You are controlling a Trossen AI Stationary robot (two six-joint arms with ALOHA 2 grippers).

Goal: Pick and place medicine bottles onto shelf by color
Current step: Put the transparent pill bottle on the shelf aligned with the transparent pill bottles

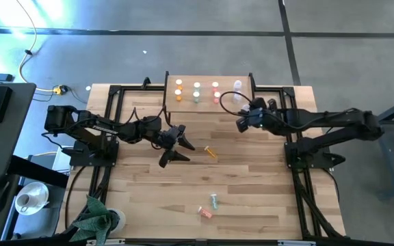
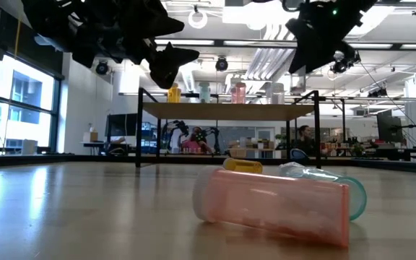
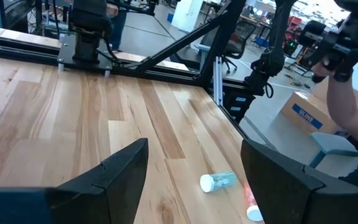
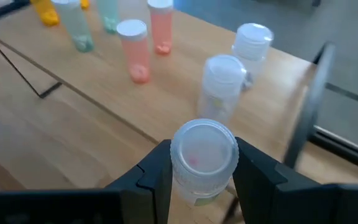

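A clear medicine bottle (image 4: 204,155) with a white cap sits upright between the fingers of the right gripper (image 4: 201,171), which pinch it by the sides. In the high view this gripper (image 1: 242,124) hangs just in front of the right end of the shelf (image 1: 211,79), above the table (image 1: 252,184).

On the shelf the bottles stand in colour columns: orange (image 1: 178,90), green (image 1: 196,92), pink (image 1: 215,91), and at the right end two clear bottles (image 4: 224,84). The held bottle belongs with those.

To do this placement well, I would carry the bottle over the bare wood just beside the nearer clear bottle, keep it vertical, and lower until its base meets the top before easing the fingers apart. The risk looks to be clipping the standing clear bottles or the nearest pink bottle (image 4: 134,50) with a finger, so approach from the open front edge and lift straight up afterwards.

The left gripper (image 1: 175,145) hovers over the middle of the table, jaws spread and empty. Three bottles lie on their sides on the table: an orange one (image 1: 211,152) just beside it, and a green one (image 1: 214,200) and a pink one (image 1: 204,213) nearer the front edge.
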